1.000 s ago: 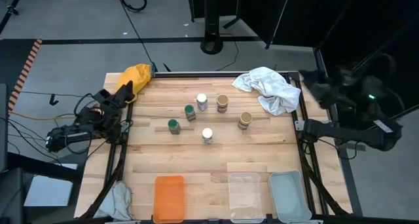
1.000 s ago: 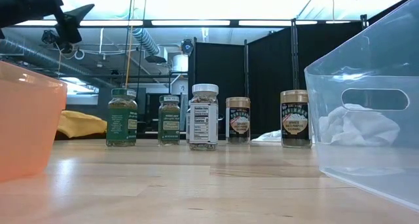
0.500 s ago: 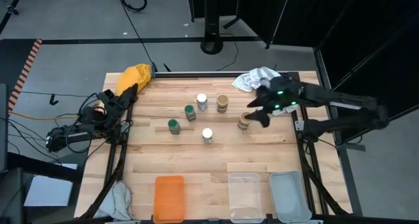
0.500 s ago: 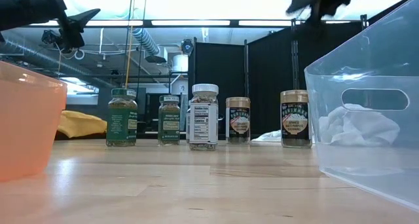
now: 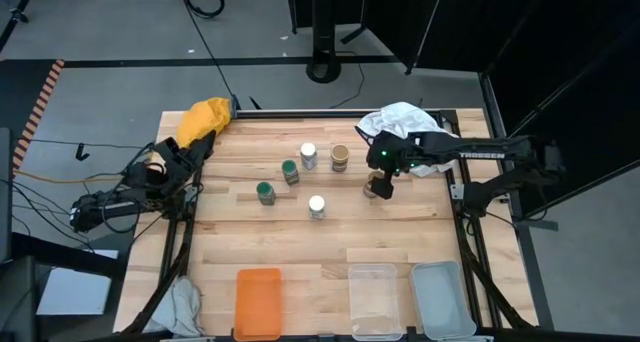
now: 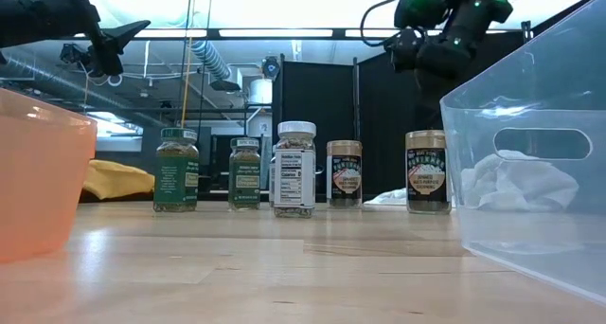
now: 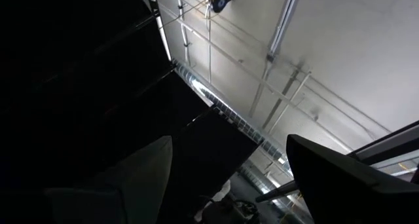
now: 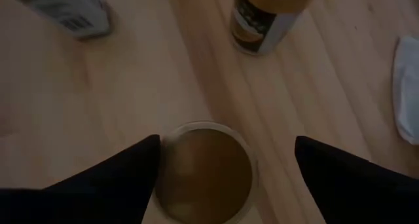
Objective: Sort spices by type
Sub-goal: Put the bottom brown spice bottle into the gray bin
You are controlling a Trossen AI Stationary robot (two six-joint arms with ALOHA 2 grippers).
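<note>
Your right gripper (image 8: 222, 178) hangs spread open above a tan-lidded jar (image 8: 206, 168) near the table's (image 5: 300, 252) right edge, nothing grasped. All six jars remain unsorted; trays at the front edge hold none.

Small cylindrical glass jars wore green lids (image 5: 265, 190), white lids (image 5: 317, 203) and tan-brown lids (image 5: 340, 153) on pale striped wooden table (image 5: 300, 247).

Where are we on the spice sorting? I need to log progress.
Done: nothing; all six jars stand unsorted mid-table and the orange tray is empty. In hand: right gripper, open, hovers over a tan-lidded jar. Left gripper waits at the table's left edge.
</note>
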